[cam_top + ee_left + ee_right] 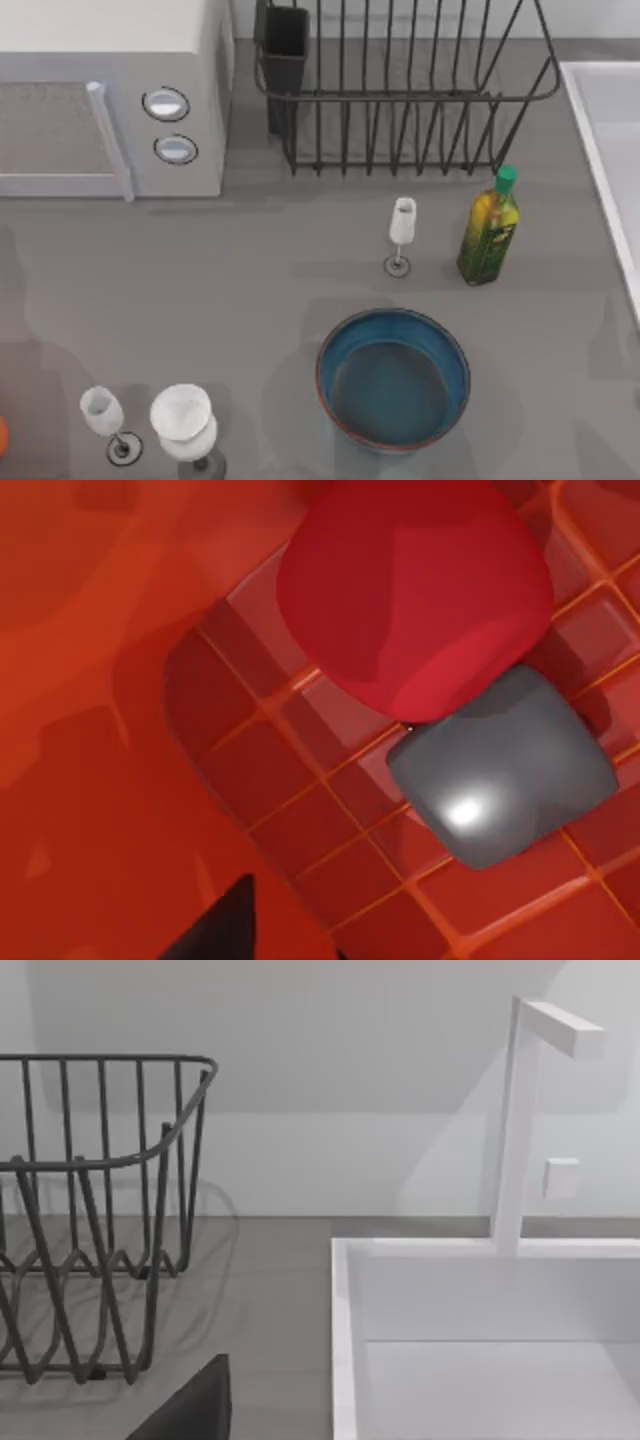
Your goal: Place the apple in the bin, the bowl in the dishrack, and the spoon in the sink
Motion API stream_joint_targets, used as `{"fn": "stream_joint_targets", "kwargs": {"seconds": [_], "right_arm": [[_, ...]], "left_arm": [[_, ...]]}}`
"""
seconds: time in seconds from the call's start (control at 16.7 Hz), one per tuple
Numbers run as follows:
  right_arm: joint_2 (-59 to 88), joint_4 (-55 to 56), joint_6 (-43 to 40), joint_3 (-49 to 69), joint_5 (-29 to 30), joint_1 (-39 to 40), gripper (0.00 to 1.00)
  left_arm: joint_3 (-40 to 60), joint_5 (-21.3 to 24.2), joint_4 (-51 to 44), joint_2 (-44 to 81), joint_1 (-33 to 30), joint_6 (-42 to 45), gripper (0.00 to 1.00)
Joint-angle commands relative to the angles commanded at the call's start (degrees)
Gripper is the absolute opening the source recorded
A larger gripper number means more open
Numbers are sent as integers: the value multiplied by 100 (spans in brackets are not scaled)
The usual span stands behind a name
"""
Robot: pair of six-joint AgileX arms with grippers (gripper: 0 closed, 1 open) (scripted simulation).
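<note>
1 apple inside red bin.

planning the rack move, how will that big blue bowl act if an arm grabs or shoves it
The large, deep, round blue bowl with the reddish-brown rim looks rigid, so it should keep its shape. It sits upright on a broad base, so a push would probably slide it rather than tip it. Its smooth wall may slip between jaws; pinching the rim seems safer.

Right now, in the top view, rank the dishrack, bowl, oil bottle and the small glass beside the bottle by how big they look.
Largest to smallest:
1. dishrack, cut off at the top edge
2. bowl
3. oil bottle
4. small glass
</note>
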Motion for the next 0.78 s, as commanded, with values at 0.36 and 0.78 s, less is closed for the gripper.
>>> {"fn": "stream_joint_targets", "kwargs": {"seconds": [0.36,0.78], "right_arm": [[0,0,0,0,0,0,100],[0,0,0,0,0,0,100]], "left_arm": [[59,404,-12,-374,-31,-118,100],[-1402,725,1642,-2469,-519,-626,100]]}}
